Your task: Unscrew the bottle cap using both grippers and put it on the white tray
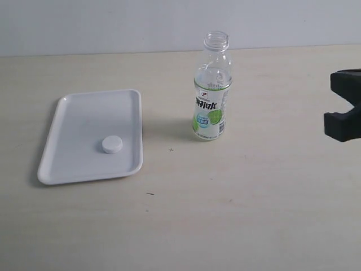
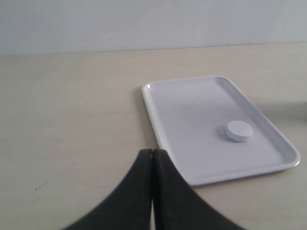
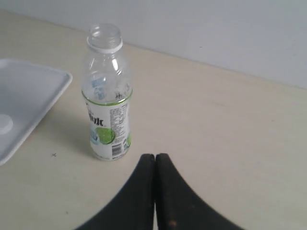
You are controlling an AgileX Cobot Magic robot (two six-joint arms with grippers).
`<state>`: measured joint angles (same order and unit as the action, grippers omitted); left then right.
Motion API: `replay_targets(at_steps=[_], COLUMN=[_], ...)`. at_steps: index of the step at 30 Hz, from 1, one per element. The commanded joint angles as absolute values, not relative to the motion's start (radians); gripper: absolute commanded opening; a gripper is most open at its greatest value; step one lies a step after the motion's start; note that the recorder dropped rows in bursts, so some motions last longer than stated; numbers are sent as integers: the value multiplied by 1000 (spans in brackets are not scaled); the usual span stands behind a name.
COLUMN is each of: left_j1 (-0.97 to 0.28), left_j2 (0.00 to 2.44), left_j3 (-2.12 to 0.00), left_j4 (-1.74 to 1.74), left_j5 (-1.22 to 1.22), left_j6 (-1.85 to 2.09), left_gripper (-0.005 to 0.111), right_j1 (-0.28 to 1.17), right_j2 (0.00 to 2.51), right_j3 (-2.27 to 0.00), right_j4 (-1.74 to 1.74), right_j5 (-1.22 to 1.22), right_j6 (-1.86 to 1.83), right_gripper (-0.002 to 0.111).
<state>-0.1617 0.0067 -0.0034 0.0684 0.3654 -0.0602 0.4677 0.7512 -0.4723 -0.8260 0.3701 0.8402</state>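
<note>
The bottle cap (image 1: pixel 111 145) lies flat on the white tray (image 1: pixel 73 118) at the left of the table, also seen as the cap (image 2: pixel 239 131) on the tray (image 2: pixel 192 110). The bottle (image 1: pixel 212 90) stands upright and uncapped near the middle, its open neck showing; the same bottle (image 3: pixel 107 96) appears in the right wrist view. My left gripper (image 2: pixel 152 152) is shut on nothing, hovering off the tray's near corner. My right gripper (image 3: pixel 155 156) is shut and empty, high above the table, well to the right of the bottle. Part of the right arm's black end (image 1: pixel 345 107) shows at the right edge.
A pale wooden tabletop (image 1: pixel 254 197) runs to a plain grey-white wall (image 1: pixel 113 22) at the back. A corner of the tray (image 3: pixel 29 96) with a faint edge of the cap shows in the right wrist view. A few small dark specks mark the table.
</note>
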Motion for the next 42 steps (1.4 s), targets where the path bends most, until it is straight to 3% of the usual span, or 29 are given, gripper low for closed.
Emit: replay_targets(at_steps=[1, 6, 14, 29, 37, 42], left_j1=[-159, -159, -159, -159, -159, -159], left_j2=[0, 0, 0, 0, 0, 0], left_j3=[0, 0, 0, 0, 0, 0], left_j4=[70, 70, 70, 70, 70, 70], left_j5=[359, 359, 359, 359, 359, 359], left_j6=[-57, -57, -57, -57, -57, -57], left_gripper=[0, 0, 0, 0, 0, 0], right_j1=[274, 56, -171, -185, -185, -185], right_j2=[633, 485, 226, 166, 105, 94], right_j3=[-352, -267, -194, -148, -144, -144], right_j4=[-845, -835, -711, -678, -159, -67], right_j5=[198, 187, 187, 176, 233, 233], right_j6=[842, 842, 849, 802, 165, 71], right_gripper=[0, 0, 0, 0, 0, 0])
